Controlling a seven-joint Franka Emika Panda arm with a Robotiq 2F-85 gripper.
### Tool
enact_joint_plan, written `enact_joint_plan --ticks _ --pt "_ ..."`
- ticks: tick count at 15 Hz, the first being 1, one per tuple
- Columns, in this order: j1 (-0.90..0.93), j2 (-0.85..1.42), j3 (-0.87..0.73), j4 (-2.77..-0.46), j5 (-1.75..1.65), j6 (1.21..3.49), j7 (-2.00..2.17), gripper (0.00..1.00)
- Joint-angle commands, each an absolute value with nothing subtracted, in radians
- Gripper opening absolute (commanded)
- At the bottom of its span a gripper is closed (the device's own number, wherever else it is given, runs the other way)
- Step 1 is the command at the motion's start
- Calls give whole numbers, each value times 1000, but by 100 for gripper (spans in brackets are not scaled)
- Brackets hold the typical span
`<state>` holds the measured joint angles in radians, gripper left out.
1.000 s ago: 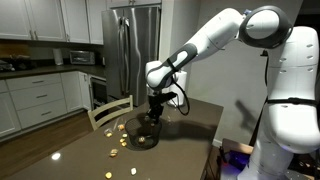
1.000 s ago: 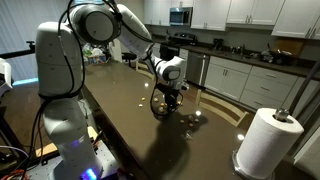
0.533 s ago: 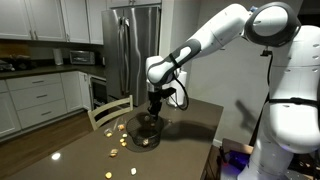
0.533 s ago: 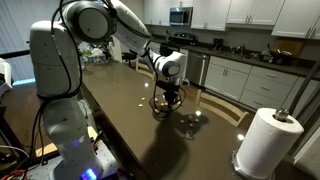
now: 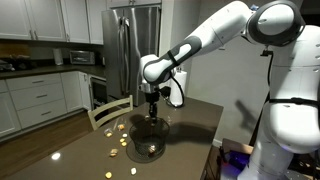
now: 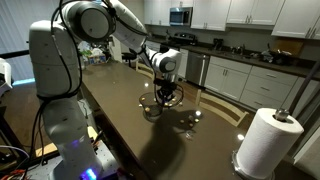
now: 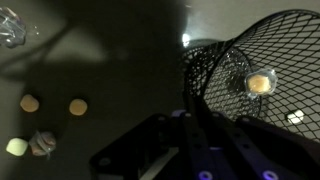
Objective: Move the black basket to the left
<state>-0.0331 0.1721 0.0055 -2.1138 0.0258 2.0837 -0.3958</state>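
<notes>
The black basket [image 5: 149, 137] is a round bowl of black wire mesh on the dark table [image 5: 195, 135]. It also shows in an exterior view [image 6: 156, 103] and in the wrist view [image 7: 262, 60], where a small pale round piece lies inside it. My gripper [image 5: 151, 113] points straight down over the basket's rim and is shut on it. In the wrist view the dark fingers [image 7: 196, 112] sit close together at the mesh rim. The gripper also shows in an exterior view [image 6: 165, 93].
Several small tan round pieces [image 5: 121, 143] lie on the table beside the basket, also in the wrist view [image 7: 77, 106]. A white paper towel roll [image 6: 266, 141] stands at the table's end. A wooden chair [image 5: 109, 111] and a steel fridge [image 5: 135, 45] stand beyond the table.
My gripper and the basket have shifted together a little, and the gripper is slightly higher. The gripper stays shut on the rim.
</notes>
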Motion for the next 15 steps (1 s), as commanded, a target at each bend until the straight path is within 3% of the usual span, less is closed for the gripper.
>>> enact_joint_plan --ticks 1,15 --pt "-29 202 36 -2047 7 2002 -541 3" --pt "55 347 106 -1761 -120 1838 -611 3"
